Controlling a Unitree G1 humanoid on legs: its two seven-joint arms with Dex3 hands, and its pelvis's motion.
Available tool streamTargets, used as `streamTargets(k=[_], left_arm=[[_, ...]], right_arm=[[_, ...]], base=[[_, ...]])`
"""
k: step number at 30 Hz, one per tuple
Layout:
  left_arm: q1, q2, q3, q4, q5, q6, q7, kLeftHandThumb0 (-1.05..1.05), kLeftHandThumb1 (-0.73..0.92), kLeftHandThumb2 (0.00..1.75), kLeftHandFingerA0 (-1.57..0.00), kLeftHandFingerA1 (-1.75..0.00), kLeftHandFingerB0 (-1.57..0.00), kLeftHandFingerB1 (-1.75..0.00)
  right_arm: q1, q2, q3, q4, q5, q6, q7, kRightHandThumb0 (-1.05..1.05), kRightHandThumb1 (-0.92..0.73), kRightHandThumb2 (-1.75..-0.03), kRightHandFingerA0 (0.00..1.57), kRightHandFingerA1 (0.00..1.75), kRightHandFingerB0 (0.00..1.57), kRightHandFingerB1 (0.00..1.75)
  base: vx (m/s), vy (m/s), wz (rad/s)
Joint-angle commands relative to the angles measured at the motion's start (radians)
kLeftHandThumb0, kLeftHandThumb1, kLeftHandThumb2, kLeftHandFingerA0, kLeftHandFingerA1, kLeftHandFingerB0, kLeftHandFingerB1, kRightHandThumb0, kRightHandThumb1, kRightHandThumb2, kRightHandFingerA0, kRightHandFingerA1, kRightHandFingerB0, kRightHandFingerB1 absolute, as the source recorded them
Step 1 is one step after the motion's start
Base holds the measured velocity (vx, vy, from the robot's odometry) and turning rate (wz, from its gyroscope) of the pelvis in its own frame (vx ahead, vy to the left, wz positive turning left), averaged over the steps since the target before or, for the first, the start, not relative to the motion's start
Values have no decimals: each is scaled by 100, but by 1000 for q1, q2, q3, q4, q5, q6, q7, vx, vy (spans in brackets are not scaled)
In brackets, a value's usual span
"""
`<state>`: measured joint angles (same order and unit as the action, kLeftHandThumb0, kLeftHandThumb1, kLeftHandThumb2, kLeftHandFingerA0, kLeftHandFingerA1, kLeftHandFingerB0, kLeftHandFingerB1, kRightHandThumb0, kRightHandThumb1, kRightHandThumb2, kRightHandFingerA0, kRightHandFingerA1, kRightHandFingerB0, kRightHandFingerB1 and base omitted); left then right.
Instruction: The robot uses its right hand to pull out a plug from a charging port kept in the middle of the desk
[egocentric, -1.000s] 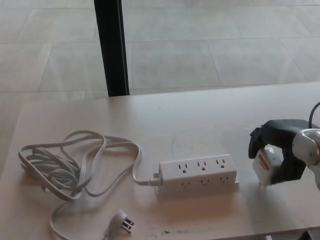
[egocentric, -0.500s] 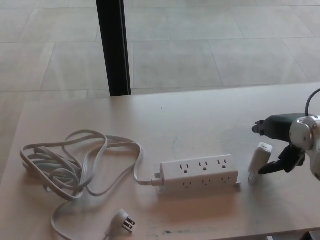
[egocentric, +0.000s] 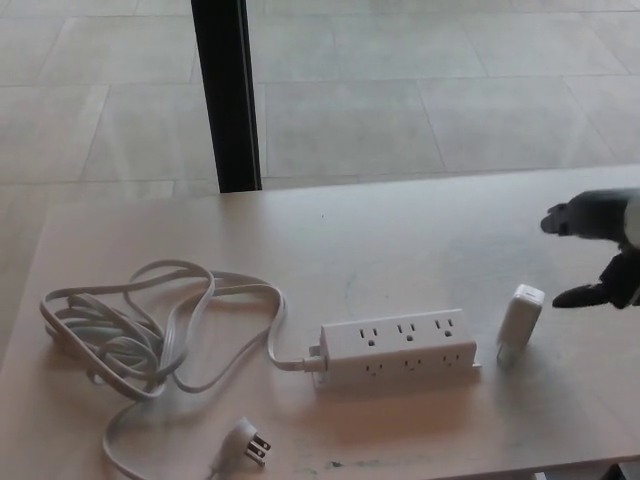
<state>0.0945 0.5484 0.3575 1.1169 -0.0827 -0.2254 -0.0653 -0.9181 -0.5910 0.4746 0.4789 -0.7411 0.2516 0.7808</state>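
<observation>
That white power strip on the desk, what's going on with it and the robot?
The robot's right hand is open and sits off to the right, holding nothing. A small white plug stands on the desk just right of the power strip, touching neither the hand nor any socket. All the strip's visible sockets are empty. Its own cord lies coiled to the left, unplugged.

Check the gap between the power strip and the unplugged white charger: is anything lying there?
Nothing. In the head view, only bare desk separates the power strip from the white charger standing to its right.
</observation>
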Motion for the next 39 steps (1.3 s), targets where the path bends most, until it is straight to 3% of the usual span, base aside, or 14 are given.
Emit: streamTargets(k=[1, 2, 10, 14, 16, 20, 21, 23, 26, 28, 33, 36, 38, 39], left_arm=[[-5, 11, 7, 12, -10, -16, 1, -73, 59, 80, -76, -66, -57, -52], [2, 11, 6, -1, -9, -17, -2, -67, 73, 62, -78, -60, -61, -46], [8, 14, 3, 5, -3, -10, 8, -67, 73, 62, -80, -65, -60, -47], [11, 11, 10, -6, -11, -8, 4, -63, 73, 62, -79, -62, -63, -47], [15, 9, 7, -9, -9, -9, 2, -70, 59, 80, -75, -65, -57, -54], [16, 6, 9, 4, -10, -9, 4, -65, 73, 62, -78, -61, -62, -46], [12, 3, 8, 11, -8, -14, 9, -66, 73, 62, -79, -62, -63, -47], [13, 0, 6, 14, -6, -17, 13, -66, 73, 62, -80, -63, -64, -49], [22, 0, 7, 10, -8, -20, 1, -65, 73, 62, -81, -70, -64, -50], [36, -1, 8, 0, -11, -23, -5, -67, 73, 63, -76, -59, -60, -46], [36, -2, 4, 1, -3, -21, 17, -65, 73, 62, -78, -63, -64, -48], [33, -5, 13, 1, -15, -21, 5, -65, 73, 62, -77, -63, -64, -49], [37, -4, 9, -13, -11, -10, 7, -65, 73, 62, -76, -62, -63, -48], [33, -3, 12, -3, -16, -10, -2, -71, 58, 81, -72, -64, -57, -53]], right_arm=[[45, -163, -203, -105, 137, 13, 58, -96, -58, -98, 89, 92, 2, 28], [114, -256, -301, -136, 190, -34, 49, -98, -62, -99, 28, 61, 8, 30], [508, -373, -817, -147, 313, -50, -104, -80, -68, -61, 39, 76, 24, 32], [775, -318, -1089, -61, 317, -125, -301, -105, -63, -105, 112, 101, 14, 66], [841, -289, -1153, -57, 319, -137, -340, -101, -77, -63, 111, 101, 8, 83], [1004, -147, -1315, 33, 363, -147, -567, -99, -64, -108, 101, 102, 22, 86], [1014, -116, -1355, 87, 403, -156, -622, -99, -81, -63, 101, 86, 6, 106], [1033, -95, -1372, 204, 447, -175, -698, -96, -62, -104, 118, 106, 15, 81], [1065, -41, -1424, 277, 511, -207, -744, -96, -82, -61, 111, 115, 0, 104], [1070, 0, -1456, 302, 538, -165, -767, -72, -54, -110, 102, 101, 0, 63], [1046, 61, -1488, 318, 581, -189, -785, -81, -56, -111, 109, 107, 0, 67], [1045, 106, -1469, 292, 554, -183, -814, -88, -82, -60, 109, 101, 5, 97], [1044, 132, -1458, 287, 544, -187, -826, -69, -54, -110, 102, 103, 0, 64], [1040, 132, -1444, 297, 529, -165, -829, -91, -83, -61, 102, 99, 0, 102]], base=[[0, 0, 0], [0, 0, 0], [0, 0, 0], [0, 0, 0], [0, 0, 0], [0, 0, 0], [0, 0, 0], [0, 0, 0], [0, 0, 0], [0, 0, 0], [0, 0, 0], [0, 0, 0], [0, 0, 0], [0, 0, 0]])
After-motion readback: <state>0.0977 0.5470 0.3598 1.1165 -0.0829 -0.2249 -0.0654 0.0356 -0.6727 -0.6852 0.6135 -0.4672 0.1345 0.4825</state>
